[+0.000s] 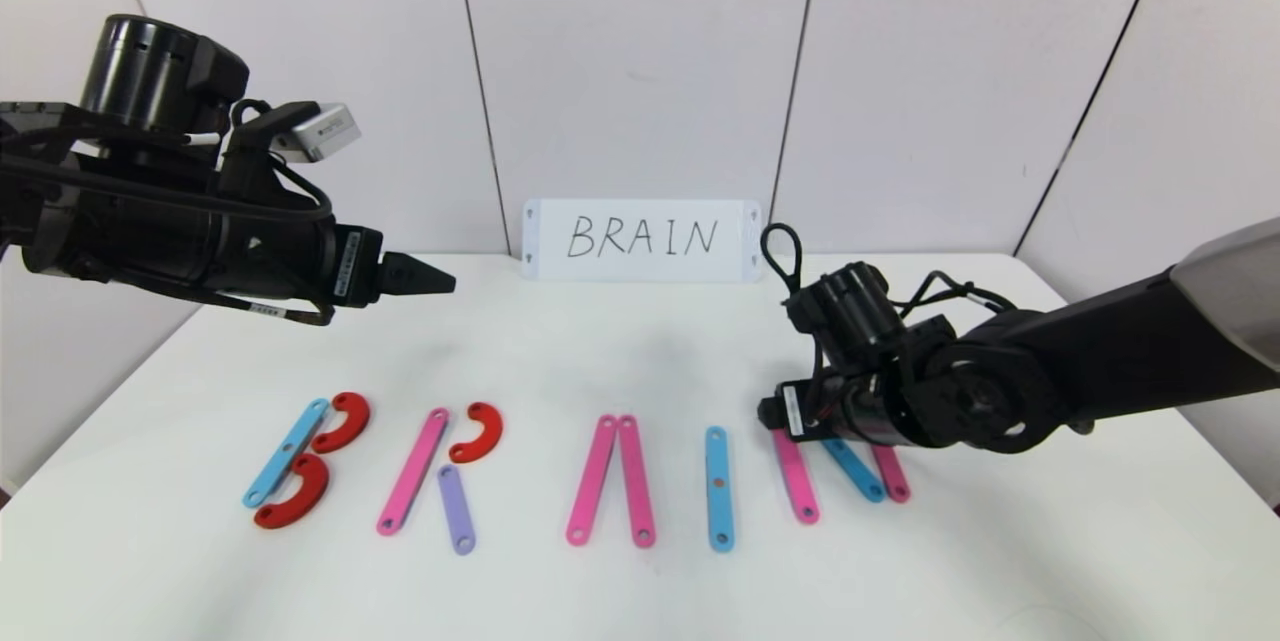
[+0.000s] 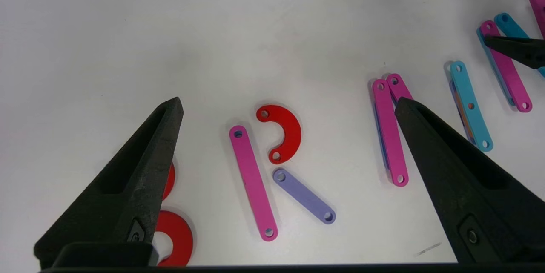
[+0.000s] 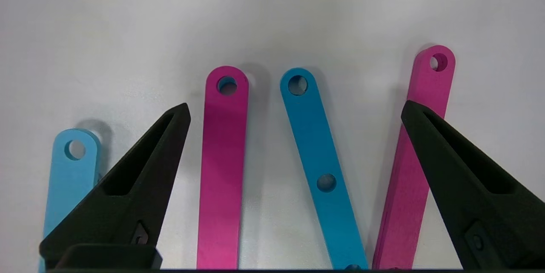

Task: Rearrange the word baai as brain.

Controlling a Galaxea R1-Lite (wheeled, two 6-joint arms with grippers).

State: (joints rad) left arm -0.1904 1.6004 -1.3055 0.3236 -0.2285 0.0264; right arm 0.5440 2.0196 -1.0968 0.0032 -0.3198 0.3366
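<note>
The plastic letters lie in a row on the white table (image 1: 640, 351). At the left are a blue strip (image 1: 287, 451) and two red arcs (image 1: 342, 421). Beside them are a pink strip (image 1: 412, 471), a red arc (image 1: 478, 431) and a purple strip (image 1: 456, 508), also in the left wrist view (image 2: 303, 195). Two pink strips (image 1: 612, 479) form a peak, then comes a single blue strip (image 1: 718, 488). My right gripper (image 3: 294, 106) is open and empty, low over a pink strip (image 3: 222, 170), a slanted blue strip (image 3: 323, 170) and a pink strip (image 3: 419, 170). My left gripper (image 2: 289, 102) is open and empty, raised at the left (image 1: 440, 279).
A white card (image 1: 642, 239) with handwritten BRAIN stands against the back wall. The right arm (image 1: 1050, 371) reaches in from the right, low over the table. White wall panels close off the back.
</note>
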